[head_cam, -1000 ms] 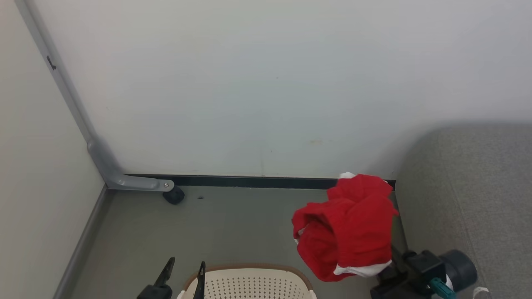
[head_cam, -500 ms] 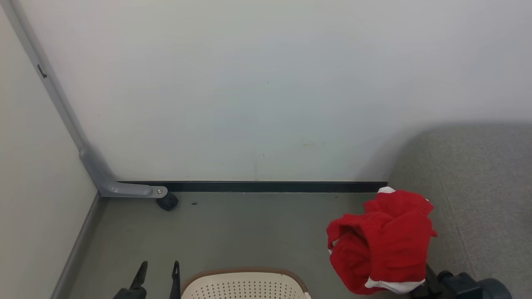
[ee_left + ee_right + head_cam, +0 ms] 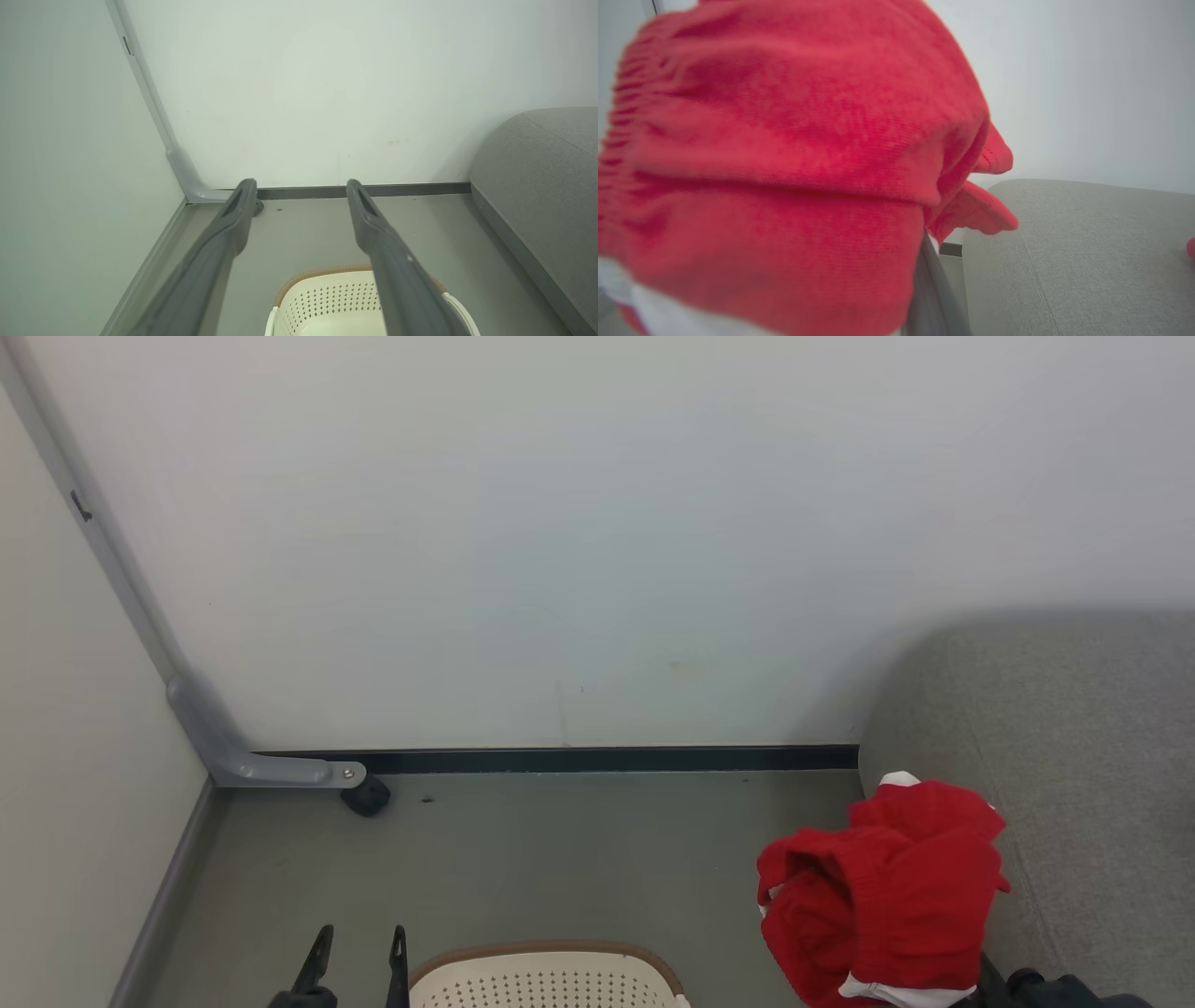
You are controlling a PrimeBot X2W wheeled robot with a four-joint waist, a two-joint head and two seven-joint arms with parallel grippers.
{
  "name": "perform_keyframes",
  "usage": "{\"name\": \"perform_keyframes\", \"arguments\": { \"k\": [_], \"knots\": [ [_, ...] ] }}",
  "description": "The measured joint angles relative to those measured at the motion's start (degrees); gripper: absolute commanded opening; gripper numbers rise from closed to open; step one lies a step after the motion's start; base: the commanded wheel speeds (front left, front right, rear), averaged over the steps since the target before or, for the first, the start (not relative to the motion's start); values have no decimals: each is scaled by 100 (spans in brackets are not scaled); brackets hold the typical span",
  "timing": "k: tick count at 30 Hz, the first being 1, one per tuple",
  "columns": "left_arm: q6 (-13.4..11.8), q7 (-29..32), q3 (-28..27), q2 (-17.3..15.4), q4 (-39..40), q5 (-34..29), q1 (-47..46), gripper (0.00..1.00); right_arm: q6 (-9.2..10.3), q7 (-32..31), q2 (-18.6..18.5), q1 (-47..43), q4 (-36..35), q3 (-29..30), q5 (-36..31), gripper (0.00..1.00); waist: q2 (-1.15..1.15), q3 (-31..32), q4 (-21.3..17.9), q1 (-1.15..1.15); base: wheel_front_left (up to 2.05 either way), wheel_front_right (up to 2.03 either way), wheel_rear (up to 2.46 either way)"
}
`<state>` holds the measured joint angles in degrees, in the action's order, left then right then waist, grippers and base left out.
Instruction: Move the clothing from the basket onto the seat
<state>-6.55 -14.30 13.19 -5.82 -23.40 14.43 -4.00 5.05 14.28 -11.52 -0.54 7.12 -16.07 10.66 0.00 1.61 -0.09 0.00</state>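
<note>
Okay, head view first: my left gripper [image 3: 358, 963] sits at the lower left, its 2 dark fingers spread apart and holding nothing. It is just left of the basket [image 3: 546, 954], whose brown rim and perforated cream wall poke up from the bottom edge. At the lower right the clothing [image 3: 887, 896] is a bunched red bundle with white trim underneath. It is up off the grey floor [image 3: 560, 859] and overlaps the left border of the seat [image 3: 1083, 756], with the dark body of my right gripper [image 3: 1004, 985] tucked beneath it. A black skirting strip [image 3: 597, 759] runs along the white wall [image 3: 597, 523], and a grey bracket [image 3: 233, 756] with a black caster [image 3: 366, 798] stands in the left corner. Left wrist view now: the 2 fingers fan wide with only air between them, pointing at the wall. The basket is on the floor below them, and the seat curves in on the right, apart from the basket. Right wrist view: blurred red cloth drapes right over the lens, white trim at the bottom left. 1 grey finger shows under the fold, and that gripper is clamped on the clothing. The seat's pale cushion lies beyond at the lower right, and a sliver of red [image 3: 1191, 247] shows against it at the frame's right edge; I cannot tell what it is.
</note>
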Motion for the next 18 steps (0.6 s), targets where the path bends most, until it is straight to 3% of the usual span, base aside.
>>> {"name": "perform_keyframes", "arguments": {
  "k": [7,18],
  "knots": [
    [9,0,-5,-2,144,-56,91,100,5,0,-10,26,-124,62,-48,0,0,-36,-204,0,0,0,0],
    [260,0,55,1,376,-172,105,100,57,0,-33,26,-275,263,-112,0,0,-139,-807,0,0,0,0]
  ]
}}
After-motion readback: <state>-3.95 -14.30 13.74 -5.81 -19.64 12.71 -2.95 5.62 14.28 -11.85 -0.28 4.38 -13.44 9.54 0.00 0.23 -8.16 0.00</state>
